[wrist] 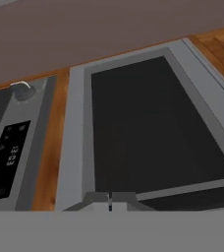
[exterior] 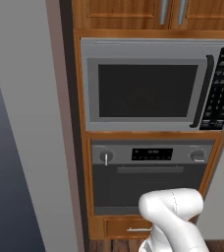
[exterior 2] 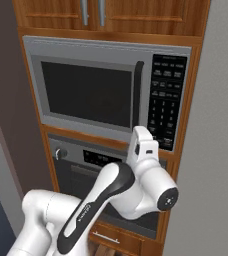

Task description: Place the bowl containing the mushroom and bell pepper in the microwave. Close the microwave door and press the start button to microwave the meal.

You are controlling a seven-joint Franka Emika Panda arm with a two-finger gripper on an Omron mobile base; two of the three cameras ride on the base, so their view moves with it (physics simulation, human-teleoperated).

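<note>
The microwave (exterior: 153, 83) sits built into a wooden cabinet column, and its microwave door (exterior 2: 88, 92) stands closed with a dark window and a curved black handle (exterior 2: 137, 92). The black keypad panel (exterior 2: 166, 102) is to the right of the door. My gripper (wrist: 109, 201) is shut with nothing between its tips, held out in front of the keypad's lower end. In the right base view the hand (exterior 2: 142, 137) points up at the microwave's bottom edge, just below the handle. The bowl, the mushroom and the bell pepper are out of view; nothing shows through the dark window.
A grey oven (exterior: 151, 172) with round knobs (exterior: 105, 157) and a small display sits directly under the microwave. Wooden cupboard doors (exterior 2: 96, 12) with metal handles are above. A grey wall panel (exterior: 25, 123) stands to the left, another (exterior 2: 216, 150) to the right.
</note>
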